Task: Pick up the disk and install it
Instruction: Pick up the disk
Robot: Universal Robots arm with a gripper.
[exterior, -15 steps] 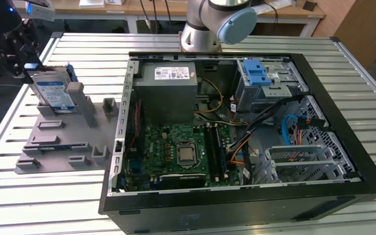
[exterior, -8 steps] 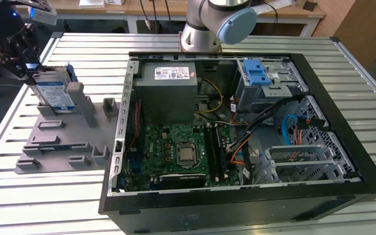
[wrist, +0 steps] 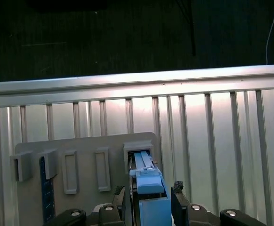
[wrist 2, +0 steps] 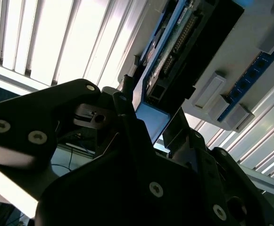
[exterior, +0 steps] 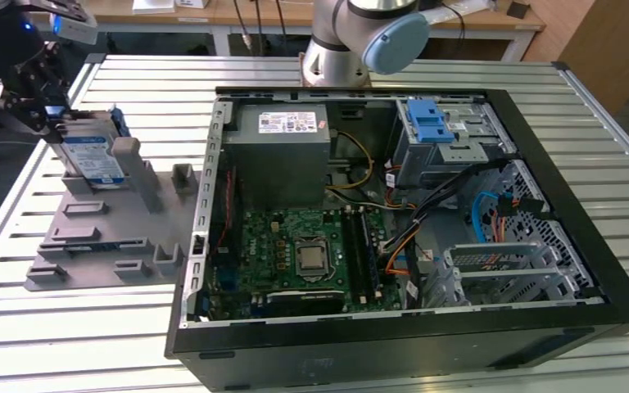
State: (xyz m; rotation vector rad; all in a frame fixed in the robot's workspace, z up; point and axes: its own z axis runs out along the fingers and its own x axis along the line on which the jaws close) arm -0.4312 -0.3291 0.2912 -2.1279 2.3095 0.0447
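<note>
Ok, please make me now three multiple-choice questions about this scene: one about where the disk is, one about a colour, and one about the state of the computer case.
1. Where is the disk?
A. Flat on the bare table
B. Standing on edge in the grey holder, on the exterior view's left of the computer case
C. On a shelf

2. What colour is the latch on the drive cage?
A. Blue
B. Red
C. Yellow

3. In what state is the computer case?
A. Closed with its side panel on
B. Standing upright
C. Lying on its side, open

Answers:
1 B: in the exterior view the disk stands in a slot of the holder, outside the case.
2 A: the latch is plainly blue against the grey metal cage.
3 C: the motherboard is exposed from above.
</note>
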